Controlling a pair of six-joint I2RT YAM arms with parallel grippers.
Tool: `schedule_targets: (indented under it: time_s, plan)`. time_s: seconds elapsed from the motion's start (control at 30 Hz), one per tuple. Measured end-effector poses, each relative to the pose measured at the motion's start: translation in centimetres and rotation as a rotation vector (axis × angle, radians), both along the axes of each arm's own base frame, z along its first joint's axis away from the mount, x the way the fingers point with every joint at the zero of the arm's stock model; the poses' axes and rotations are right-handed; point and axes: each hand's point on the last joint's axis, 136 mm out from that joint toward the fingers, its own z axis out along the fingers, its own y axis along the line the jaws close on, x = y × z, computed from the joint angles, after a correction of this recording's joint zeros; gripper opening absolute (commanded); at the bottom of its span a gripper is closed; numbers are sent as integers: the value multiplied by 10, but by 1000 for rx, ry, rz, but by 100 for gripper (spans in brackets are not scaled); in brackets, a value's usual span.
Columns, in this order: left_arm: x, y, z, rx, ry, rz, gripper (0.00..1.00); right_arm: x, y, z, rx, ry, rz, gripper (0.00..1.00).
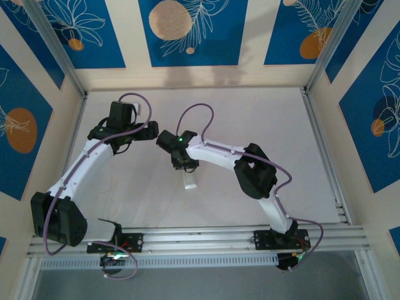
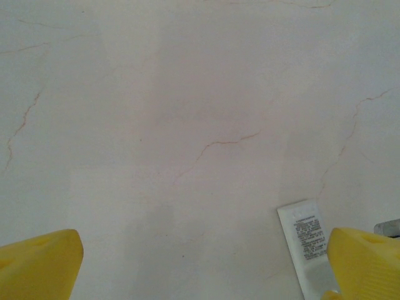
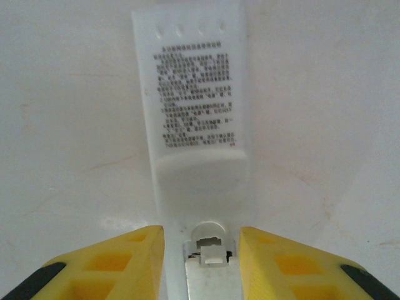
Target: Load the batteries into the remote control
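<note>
The remote control [image 3: 194, 94] lies face down on the pale table, its back with the printed label upward and the battery-cover latch at its near end. My right gripper [image 3: 202, 250] straddles that near end, with the yellow fingers [image 3: 125, 262] part open on either side of the latch. From above, the remote [image 1: 189, 182] pokes out just below the right gripper [image 1: 184, 165]. My left gripper [image 1: 150, 131] hovers to the left and is open wide with nothing between its fingers [image 2: 203, 269]. One labelled end of the remote [image 2: 303, 240] shows beside its right finger. The batteries are out of view.
The table [image 1: 250, 125] is a pale marbled surface with thin cracks, walled by blue patterned panels and aluminium posts. A rail [image 1: 200, 237] carries both arm bases along the near edge. A small grey shape [image 2: 390, 226] at the frame's edge cannot be identified.
</note>
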Motion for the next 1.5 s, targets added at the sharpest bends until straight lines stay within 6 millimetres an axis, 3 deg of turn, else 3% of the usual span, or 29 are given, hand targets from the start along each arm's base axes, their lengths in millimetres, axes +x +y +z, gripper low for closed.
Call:
schedule_targets:
  time_s: [0.13,0.43,1.5]
  plan:
    - [0,0,0,0,0,0,100,2,1,2,4,-4,2,30]
    - [0,0,0,0,0,0,100,-9,-14,-5,-14,10,-4,0]
    - [0,-1,-1,-4,3,-5,100,-11,-15,-11,-8,16,-4,0]
